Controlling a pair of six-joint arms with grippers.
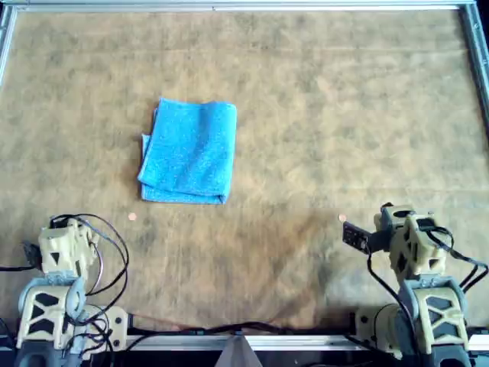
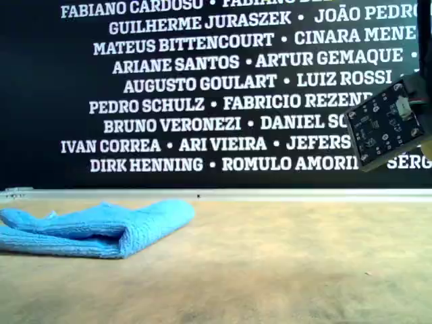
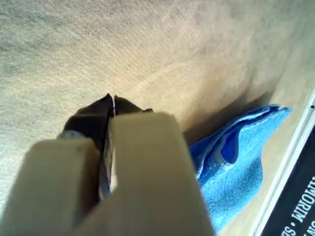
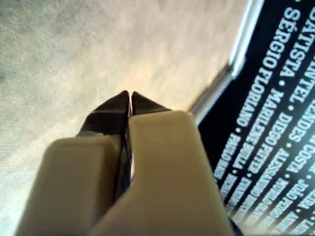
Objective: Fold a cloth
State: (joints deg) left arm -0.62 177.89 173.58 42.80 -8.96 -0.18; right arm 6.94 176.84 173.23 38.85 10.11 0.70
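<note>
The cloth (image 1: pixel 189 151) lies folded into a compact, layered rectangle on the tan felt-covered table (image 1: pixel 321 115), left of centre in the overhead view, with its stacked edges showing along its left and near sides. In the exterior view it sits low at the left, its top layer draped over the ones beneath. The left gripper (image 3: pixel 113 101) has its jaws pressed together on nothing, raised above bare table, with the cloth lying well apart beyond it. The right gripper (image 4: pixel 130 96) is likewise closed tight and empty, far from the cloth. In the overhead view both arms sit back at the near edge, one toward each corner.
</note>
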